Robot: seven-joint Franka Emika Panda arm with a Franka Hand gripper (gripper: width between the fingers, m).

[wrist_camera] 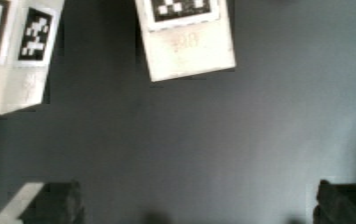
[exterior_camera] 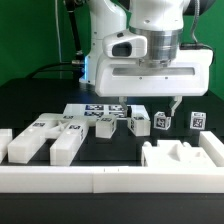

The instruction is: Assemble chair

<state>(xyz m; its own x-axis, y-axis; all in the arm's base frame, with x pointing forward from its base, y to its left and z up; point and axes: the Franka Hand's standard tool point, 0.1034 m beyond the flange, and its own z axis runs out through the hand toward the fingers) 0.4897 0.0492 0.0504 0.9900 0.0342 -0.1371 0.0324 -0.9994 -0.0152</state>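
Hanging over the black table (exterior_camera: 30, 105), the large glossy white robot gripper (exterior_camera: 147, 104) shows its two dark fingers (exterior_camera: 120, 103) spread wide, with nothing between them. Loose chair parts lie on the table. A flat white plastic slab (exterior_camera: 95, 112) covered in tag stickers sits just beside one fingertip, a small white tagged block (exterior_camera: 140, 122) lies below the gap between the fingers, and long white plastic bars (exterior_camera: 65, 143) rest in front of the slab. Seen from the wrist, a white tagged piece (wrist_camera: 189, 40) lies ahead of the fingertips (wrist_camera: 50, 203), outside their gap.
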